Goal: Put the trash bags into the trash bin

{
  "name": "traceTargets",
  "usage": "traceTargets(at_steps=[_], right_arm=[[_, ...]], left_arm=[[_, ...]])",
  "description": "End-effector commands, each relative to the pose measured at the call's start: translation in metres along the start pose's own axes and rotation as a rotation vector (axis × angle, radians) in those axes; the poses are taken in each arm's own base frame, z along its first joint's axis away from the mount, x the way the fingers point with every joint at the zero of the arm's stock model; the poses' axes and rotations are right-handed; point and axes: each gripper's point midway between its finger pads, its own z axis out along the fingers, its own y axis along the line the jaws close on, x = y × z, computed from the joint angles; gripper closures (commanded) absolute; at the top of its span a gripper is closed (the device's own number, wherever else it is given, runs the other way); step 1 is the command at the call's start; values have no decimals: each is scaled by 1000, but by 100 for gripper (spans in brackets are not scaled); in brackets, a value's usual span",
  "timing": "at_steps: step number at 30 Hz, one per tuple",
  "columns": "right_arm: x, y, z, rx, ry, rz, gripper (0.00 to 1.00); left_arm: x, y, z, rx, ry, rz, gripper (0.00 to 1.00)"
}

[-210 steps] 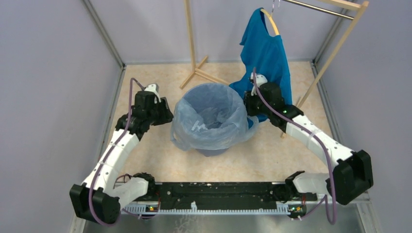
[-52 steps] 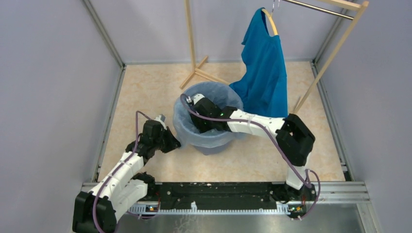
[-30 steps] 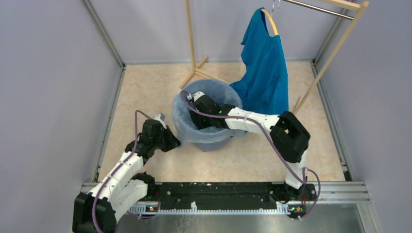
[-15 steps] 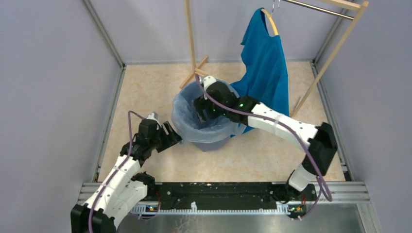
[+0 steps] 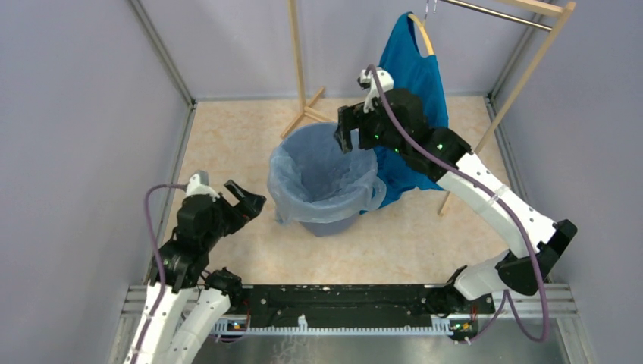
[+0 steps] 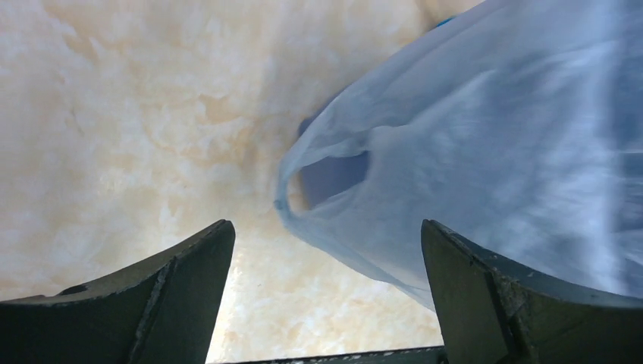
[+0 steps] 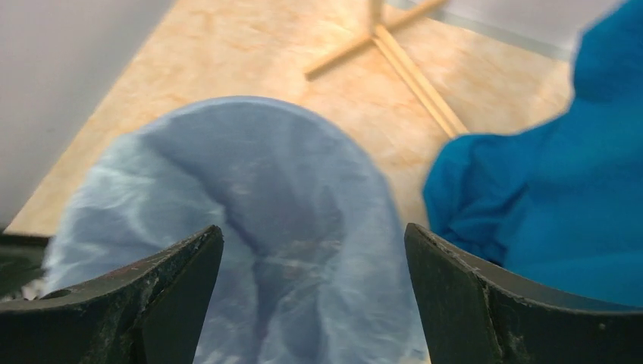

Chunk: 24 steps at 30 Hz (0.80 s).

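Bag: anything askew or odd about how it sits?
Slightly. The bag lines the bin, but its overhang is uneven and a handle loop dangles loose outside on the left side. The T-shirt hem hangs close beside the bin's right.

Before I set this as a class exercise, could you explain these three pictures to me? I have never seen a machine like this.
These are two robot arms bolted to a table's near edge: the left arm and right arm. The wide picture comes from a camera above and behind them. The two close-ups come from a camera on each wrist, and the dark wedges at the bottom are that arm's own jaws. On the table stands a blue bin, lined with a thin pale bag whose edge folds over the rim. Behind it a blue shirt hangs on a wooden rack. Both arms' jaws are open and hold nothing.
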Motion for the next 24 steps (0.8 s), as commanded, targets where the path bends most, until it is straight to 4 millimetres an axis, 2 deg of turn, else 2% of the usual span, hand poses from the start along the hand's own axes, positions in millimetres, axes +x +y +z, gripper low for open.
traceTargets(at_steps=[1,6,9,15,19,24], right_arm=[[14,-39,5,96,60,63,14],[39,-65,7,200,113,24,19],[57,-65,12,186,155,14,25],[71,-61,21,166,170,30,55],[64,-40,30,126,132,35,73],[53,22,60,28,82,49,90]], left_arm=[[-44,-26,-51,95,-193,-23,2],[-88,-53,-102,161,-347,44,2],[-111,-71,-121,172,-394,119,2],[-148,-101,-154,214,-498,229,1],[-160,-119,-174,294,-561,225,1],[-162,-144,-192,422,-583,259,2]])
